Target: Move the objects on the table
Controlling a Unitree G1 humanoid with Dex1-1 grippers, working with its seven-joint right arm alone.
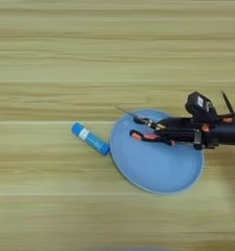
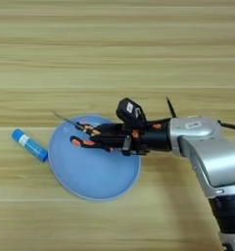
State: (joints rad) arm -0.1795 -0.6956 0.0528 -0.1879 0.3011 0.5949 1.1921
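A large round blue plate [image 1: 153, 171] is seen lying flat, right of centre in the lower half of the frame.

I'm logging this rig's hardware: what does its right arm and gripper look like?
The right arm has a smooth silver-grey forearm shell, turning black near the elbow. A black wrist section with orange accents carries a boxy black module bearing a white label. The gripper has two slim black fingers.

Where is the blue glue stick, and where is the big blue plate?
glue stick [image 1: 90, 139]: left eye view, middle of its blue body.
plate [image 1: 158, 171]: left eye view, bare part of its dish, below the tool.
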